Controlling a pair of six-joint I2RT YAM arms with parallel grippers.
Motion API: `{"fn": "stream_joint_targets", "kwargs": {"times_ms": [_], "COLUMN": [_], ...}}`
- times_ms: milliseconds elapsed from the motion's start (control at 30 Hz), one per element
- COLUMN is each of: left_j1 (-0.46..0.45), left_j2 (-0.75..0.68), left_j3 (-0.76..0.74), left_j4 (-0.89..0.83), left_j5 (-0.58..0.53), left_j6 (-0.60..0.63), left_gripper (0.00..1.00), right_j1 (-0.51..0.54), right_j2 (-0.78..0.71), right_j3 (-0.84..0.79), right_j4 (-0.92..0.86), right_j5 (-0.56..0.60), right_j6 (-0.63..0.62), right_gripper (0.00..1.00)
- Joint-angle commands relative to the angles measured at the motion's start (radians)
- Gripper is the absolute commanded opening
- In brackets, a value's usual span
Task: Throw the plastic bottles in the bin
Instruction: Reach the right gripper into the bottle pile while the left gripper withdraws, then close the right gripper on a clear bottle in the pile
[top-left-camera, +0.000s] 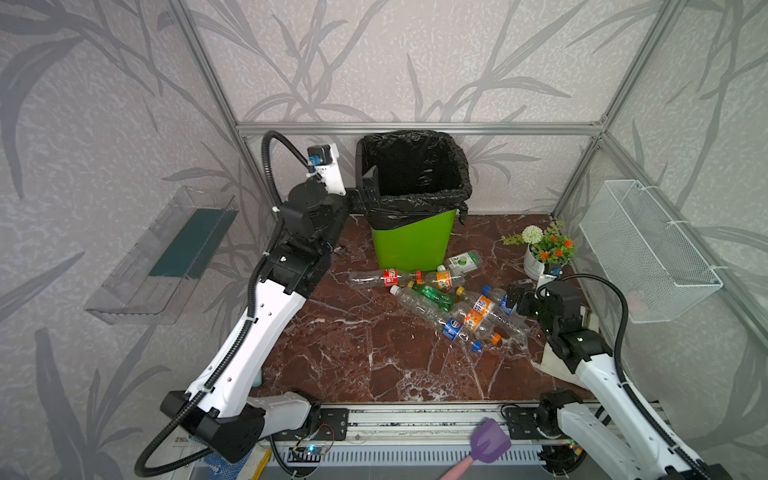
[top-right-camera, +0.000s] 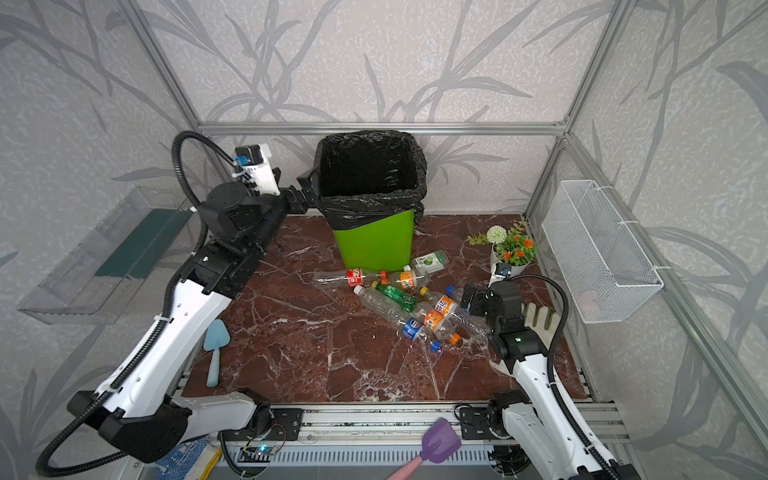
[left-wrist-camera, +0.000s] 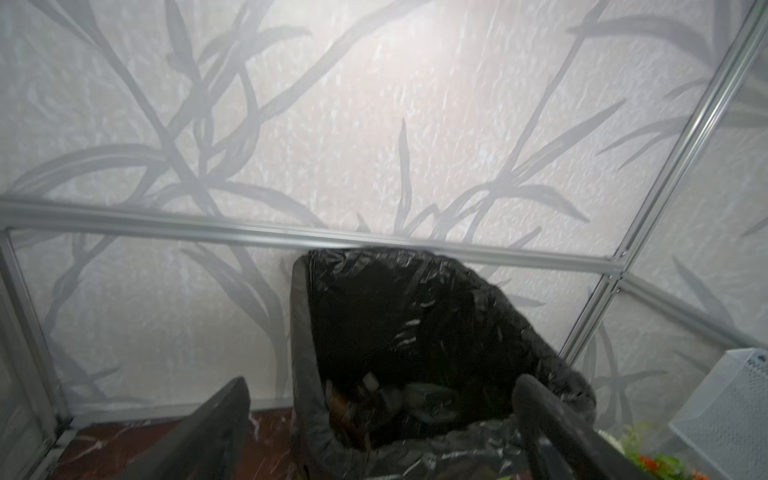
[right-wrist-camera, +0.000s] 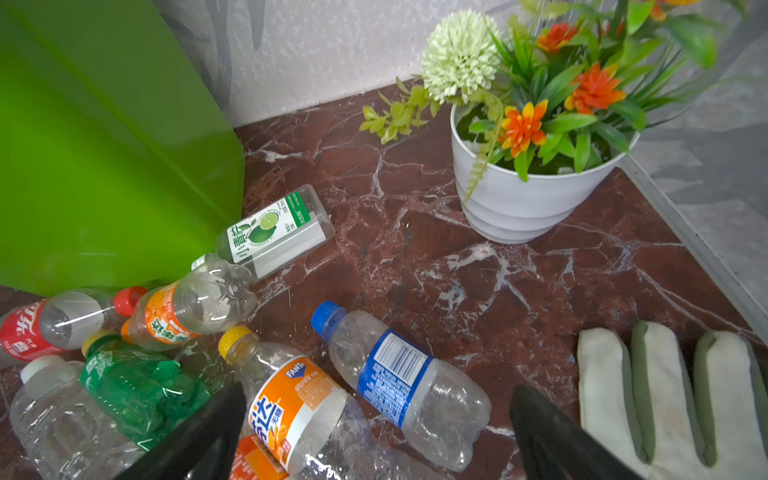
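Red-brown marble counter sits boxed in by alu frame rails w/ leaf-print walls on three sides; its near half lies mostly bare, open room there. Far ctr, bin stands against back wall, black bag over rim. Stretched far & up, left arm puts left hand at bin's left rim, fingers spread wide, nothing btwn them. Bent low at right side, right arm has right hand spread wide too, low over plastic bottles, gripping none. Bottles lie heaped ctr-right, from bin's near face toward right arm. Far right: flower pot, glove just beside right hand; wire basket on right wall, clear tray on left wall, blue trowel at counter's left edge.
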Motion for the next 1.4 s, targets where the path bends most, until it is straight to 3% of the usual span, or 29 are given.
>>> {"fn": "stream_joint_targets", "kwargs": {"times_ms": [0,200,500,700,933,1133,1367], "left_j1": [0.005,0.050,0.161,0.187,0.200,0.202,0.204], "left_j2": [-0.065,-0.127,-0.225,-0.245,-0.247,-0.233,-0.230], "left_j3": [-0.139,-0.380,-0.648,-0.696,-0.707,-0.706,-0.709], "left_j4": [-0.011,-0.089,-0.077,-0.104,-0.110,-0.105,-0.108], "left_j5": [-0.082,-0.154,-0.124,-0.116,-0.109,-0.093,-0.090], "left_j6": [-0.002,-0.121,-0.337,-0.372,-0.372,-0.383,-0.390], "left_gripper": [0.99,0.99,0.99,0.99,0.99,0.99,0.99], "right_j1": [-0.002,0.040,0.331,0.466,0.574,0.609,0.630], "right_j2": [0.001,0.063,0.257,0.409,0.510,0.585,0.701], "right_j3": [0.035,0.076,0.181,0.285,0.329,0.342,0.405], "right_j4": [-0.028,-0.034,-0.022,-0.098,-0.203,-0.223,-0.311], "right_j5": [-0.081,-0.186,-0.083,-0.083,-0.076,-0.077,-0.079], "right_j6": [-0.029,-0.070,-0.201,-0.288,-0.301,-0.282,-0.282], "right_gripper": [0.97,0.93,0.90,0.88,0.89,0.88,0.80]}}
